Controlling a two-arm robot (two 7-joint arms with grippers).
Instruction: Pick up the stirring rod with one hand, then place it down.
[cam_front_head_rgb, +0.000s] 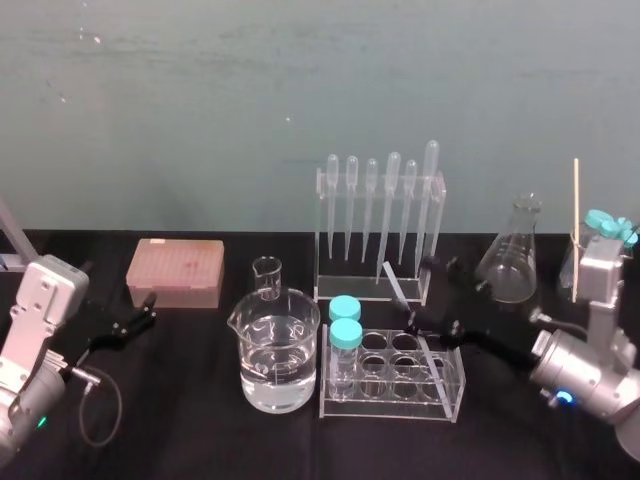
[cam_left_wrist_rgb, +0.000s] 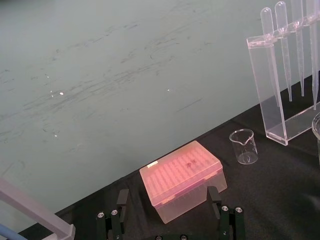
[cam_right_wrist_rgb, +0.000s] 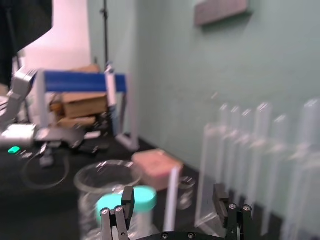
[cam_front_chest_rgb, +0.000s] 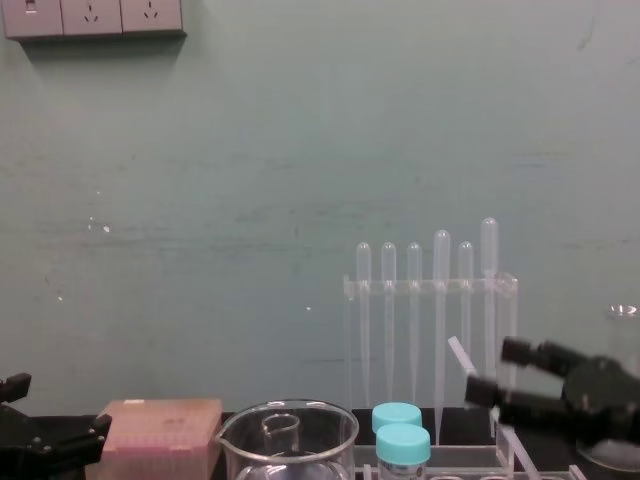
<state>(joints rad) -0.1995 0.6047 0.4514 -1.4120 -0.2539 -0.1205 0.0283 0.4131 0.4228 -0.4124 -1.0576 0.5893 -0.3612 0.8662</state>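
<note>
My black right pincer (cam_front_head_rgb: 418, 293) stands spread about the thin translucent-white stirring rod (cam_front_head_rgb: 394, 284), apparently leaning on the clear tube rack (cam_front_head_rgb: 392, 405), so I'd keep it open and draw back; the left pincer (cam_front_head_rgb: 147, 311) idles spread.

The head view looks down and forward across the worktop (cam_front_head_rgb: 180, 400) to the wall (cam_front_head_rgb: 200, 100). The chest view sits low, facing that wall; both share the rack (cam_front_head_rgb: 370, 290), beaker (cam_front_head_rgb: 278, 350) and box (cam_front_head_rgb: 175, 272). The left wrist view looks down on the box from near; the right, close behind the rod (cam_right_wrist_rgb: 172, 200), faces along the wall.
</note>
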